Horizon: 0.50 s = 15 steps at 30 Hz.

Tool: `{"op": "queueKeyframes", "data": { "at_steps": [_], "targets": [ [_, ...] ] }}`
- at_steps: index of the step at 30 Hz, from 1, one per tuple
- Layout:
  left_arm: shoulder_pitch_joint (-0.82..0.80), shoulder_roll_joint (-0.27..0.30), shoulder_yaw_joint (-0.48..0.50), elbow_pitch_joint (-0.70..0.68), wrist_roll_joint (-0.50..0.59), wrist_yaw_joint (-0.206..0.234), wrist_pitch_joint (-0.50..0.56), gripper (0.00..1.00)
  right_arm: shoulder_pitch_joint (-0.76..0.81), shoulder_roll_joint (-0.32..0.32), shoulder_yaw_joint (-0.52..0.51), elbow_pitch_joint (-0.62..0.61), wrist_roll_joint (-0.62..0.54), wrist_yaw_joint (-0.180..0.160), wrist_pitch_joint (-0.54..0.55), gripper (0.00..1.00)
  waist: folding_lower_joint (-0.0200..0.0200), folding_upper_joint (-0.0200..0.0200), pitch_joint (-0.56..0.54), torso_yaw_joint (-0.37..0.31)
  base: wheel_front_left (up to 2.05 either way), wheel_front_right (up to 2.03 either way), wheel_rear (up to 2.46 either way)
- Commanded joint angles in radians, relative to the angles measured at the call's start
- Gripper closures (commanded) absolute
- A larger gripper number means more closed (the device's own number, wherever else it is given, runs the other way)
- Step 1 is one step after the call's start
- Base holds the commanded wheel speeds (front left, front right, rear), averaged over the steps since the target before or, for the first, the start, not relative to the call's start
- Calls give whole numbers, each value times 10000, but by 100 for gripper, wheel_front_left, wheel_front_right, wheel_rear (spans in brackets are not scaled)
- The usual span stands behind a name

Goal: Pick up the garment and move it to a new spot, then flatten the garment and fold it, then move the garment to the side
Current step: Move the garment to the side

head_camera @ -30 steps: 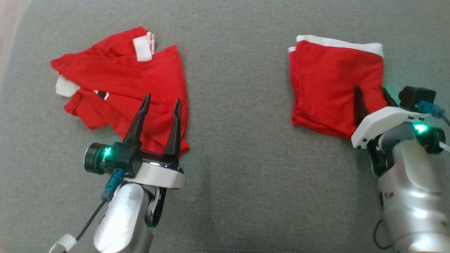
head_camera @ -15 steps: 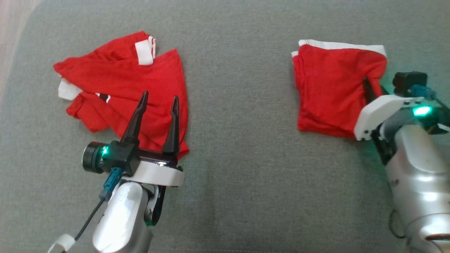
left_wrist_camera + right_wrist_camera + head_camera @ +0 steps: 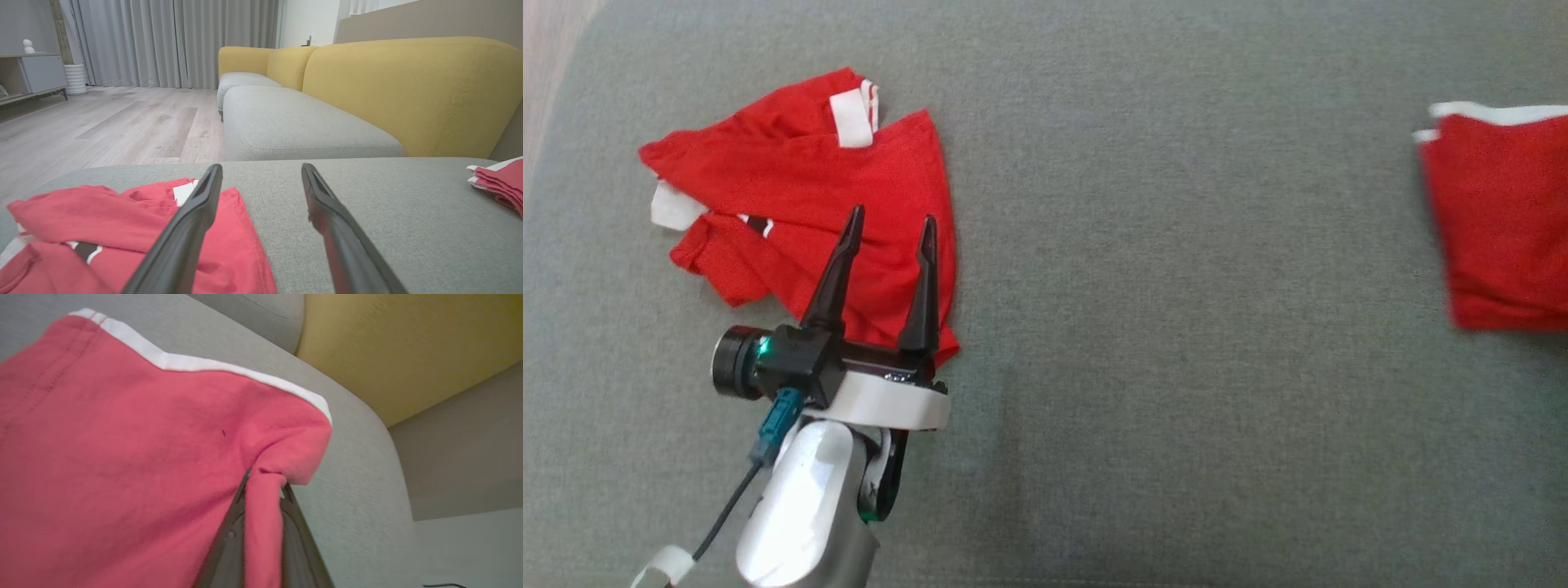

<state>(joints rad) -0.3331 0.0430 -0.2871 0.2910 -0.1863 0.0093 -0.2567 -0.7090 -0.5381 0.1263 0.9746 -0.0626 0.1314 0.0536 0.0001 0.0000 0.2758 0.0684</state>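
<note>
A folded red garment with a white band (image 3: 1499, 220) lies at the right edge of the head view, partly cut off. In the right wrist view my right gripper (image 3: 264, 486) is shut on a pinched fold of this folded garment (image 3: 122, 457) near its corner. A second, crumpled red garment with white trim (image 3: 800, 196) lies at the left. My left gripper (image 3: 889, 224) hovers open over the crumpled garment's near right part, nothing between its fingers. In the left wrist view the crumpled garment (image 3: 102, 228) lies low left under the left finger (image 3: 192, 220), and the folded garment (image 3: 500, 181) shows far right.
Everything rests on a grey cushioned surface (image 3: 1176, 327). A yellow sofa back (image 3: 408, 90) and a further grey seat cushion (image 3: 294, 126) stand beyond it, with wooden floor (image 3: 102, 126) to the left. A wide bare stretch of cushion separates the two garments.
The right gripper has shut on the folded garment and dragged it to the right, out to the head view's edge; the right arm has left that view. The left arm has stayed put.
</note>
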Motion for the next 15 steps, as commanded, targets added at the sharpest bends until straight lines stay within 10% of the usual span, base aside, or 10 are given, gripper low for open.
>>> {"op": "queueKeyframes", "data": {
  "at_steps": [1, 15],
  "targets": [
    [-287, 72, 321, -366, -27, 35, -51, 0, -266, -613, 8, -167, -204, -7, 36, 100, -1, 0, 126, 110, 0, 0, 0],
    [-353, 72, 456, -451, 83, -7, -51, 0, -328, -995, -1219, -49, -1330, -7, -14, 100, -1, 0, 368, 289, 0, 0, 0]
  ]
}}
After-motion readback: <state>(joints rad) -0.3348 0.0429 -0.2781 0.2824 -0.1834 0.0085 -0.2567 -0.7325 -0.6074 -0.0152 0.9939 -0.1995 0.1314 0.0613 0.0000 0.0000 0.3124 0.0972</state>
